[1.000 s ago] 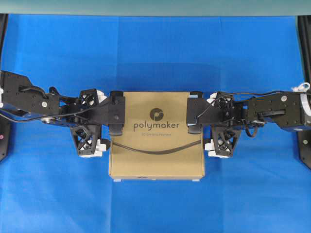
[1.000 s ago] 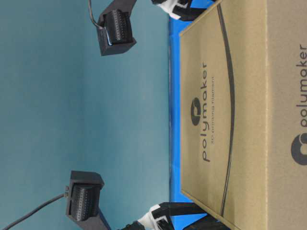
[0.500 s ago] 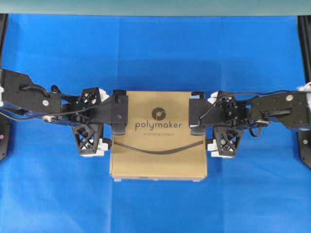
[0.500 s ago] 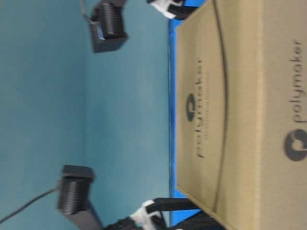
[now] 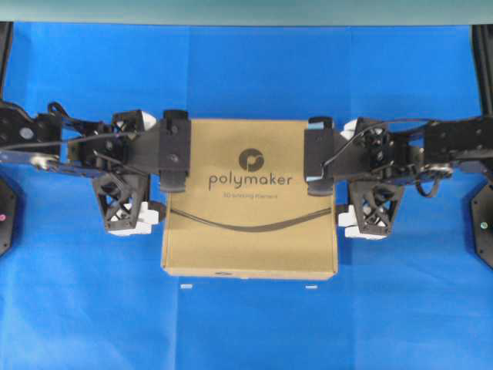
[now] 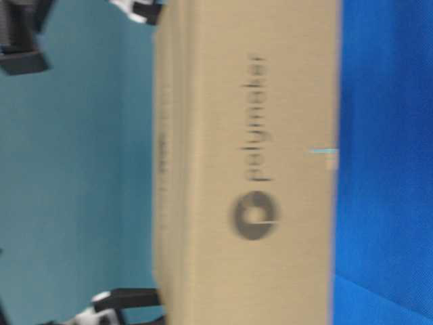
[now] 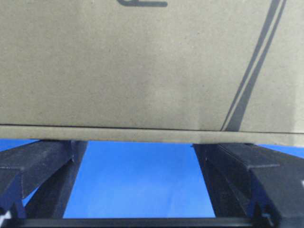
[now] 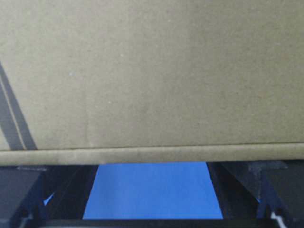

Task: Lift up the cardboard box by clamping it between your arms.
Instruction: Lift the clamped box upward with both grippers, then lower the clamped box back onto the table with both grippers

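Observation:
The cardboard box (image 5: 250, 223), brown with the "polymaker" logo and a curved black line, hangs level above the blue cloth, clamped between my two arms. My left gripper (image 5: 158, 171) is open, its fingers pressed against the box's left side. My right gripper (image 5: 341, 177) is open and pressed against the right side. In the left wrist view the box (image 7: 142, 61) fills the top, with my fingers (image 7: 38, 161) wide apart under its edge. The right wrist view shows the same box (image 8: 152, 71) and fingers (image 8: 251, 183). The table-level view shows the box (image 6: 243, 135) blurred.
The blue cloth (image 5: 246, 331) covers the table, with two small white marks (image 5: 185, 287) just in front of the box. Black arm stands (image 5: 484, 223) sit at both side edges. A teal wall (image 5: 246, 9) runs along the back.
Both arms have risen with the box clamped between them. The box looks larger from overhead, and its front edge has left the two white marks on the cloth.

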Available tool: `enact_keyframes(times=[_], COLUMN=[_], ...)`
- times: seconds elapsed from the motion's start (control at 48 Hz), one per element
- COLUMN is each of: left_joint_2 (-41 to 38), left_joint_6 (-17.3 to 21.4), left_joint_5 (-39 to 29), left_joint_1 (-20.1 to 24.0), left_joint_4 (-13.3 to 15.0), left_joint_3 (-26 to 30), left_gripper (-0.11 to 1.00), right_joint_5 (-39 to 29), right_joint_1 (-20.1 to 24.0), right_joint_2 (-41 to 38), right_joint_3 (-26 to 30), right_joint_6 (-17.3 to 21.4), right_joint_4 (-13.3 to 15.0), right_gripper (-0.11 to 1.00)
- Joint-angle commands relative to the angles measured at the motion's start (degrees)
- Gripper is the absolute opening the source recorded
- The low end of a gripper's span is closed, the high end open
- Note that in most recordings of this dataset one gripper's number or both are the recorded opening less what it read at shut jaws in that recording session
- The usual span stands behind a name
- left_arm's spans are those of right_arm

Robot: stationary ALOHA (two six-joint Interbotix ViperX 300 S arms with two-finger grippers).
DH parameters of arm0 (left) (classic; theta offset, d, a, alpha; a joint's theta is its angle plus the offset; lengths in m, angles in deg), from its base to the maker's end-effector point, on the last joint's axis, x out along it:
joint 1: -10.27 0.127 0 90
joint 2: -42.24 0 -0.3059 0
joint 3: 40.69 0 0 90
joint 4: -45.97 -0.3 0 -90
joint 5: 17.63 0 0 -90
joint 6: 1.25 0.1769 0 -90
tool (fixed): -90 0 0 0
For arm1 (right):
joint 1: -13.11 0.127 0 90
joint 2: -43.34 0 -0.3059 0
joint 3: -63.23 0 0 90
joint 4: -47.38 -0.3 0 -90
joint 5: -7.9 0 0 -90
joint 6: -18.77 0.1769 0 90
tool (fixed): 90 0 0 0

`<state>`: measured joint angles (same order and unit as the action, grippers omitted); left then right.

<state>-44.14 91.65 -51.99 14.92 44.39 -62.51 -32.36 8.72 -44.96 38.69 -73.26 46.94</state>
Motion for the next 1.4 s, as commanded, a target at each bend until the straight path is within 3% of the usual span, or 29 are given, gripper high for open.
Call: enact_keyframes(times=[0.0, 0.5, 0.729, 1.209, 1.376], left_joint_2=[2.0, 3.8, 3.3, 3.0, 2.9], left_joint_6=[-0.6, 1.6, 1.8, 1.5, 1.2], left_joint_5=[0.2, -15.4, -17.8, -18.4, -17.3], left_joint_1=[0.6, 1.7, 1.8, 2.0, 2.0], left_joint_4=[0.3, 0.1, 0.1, 0.1, 0.1], left_joint_3=[6.3, 22.7, 28.0, 27.9, 25.1], left_gripper=[0.86, 0.86, 0.86, 0.86, 0.86], right_joint_5=[-0.4, -16.7, -22.8, -23.0, -20.0], right_joint_1=[-0.4, -1.7, -1.7, -2.3, -2.3], right_joint_2=[2.0, 5.8, 5.6, 5.4, 5.5], right_joint_3=[6.5, 22.7, 29.9, 27.3, 23.6], right_joint_6=[0.7, 0.7, 0.4, -0.5, -0.5], right_joint_4=[-0.4, -0.3, -0.1, 0.0, 0.0], right_gripper=[0.99, 0.99, 0.99, 0.99, 0.99])
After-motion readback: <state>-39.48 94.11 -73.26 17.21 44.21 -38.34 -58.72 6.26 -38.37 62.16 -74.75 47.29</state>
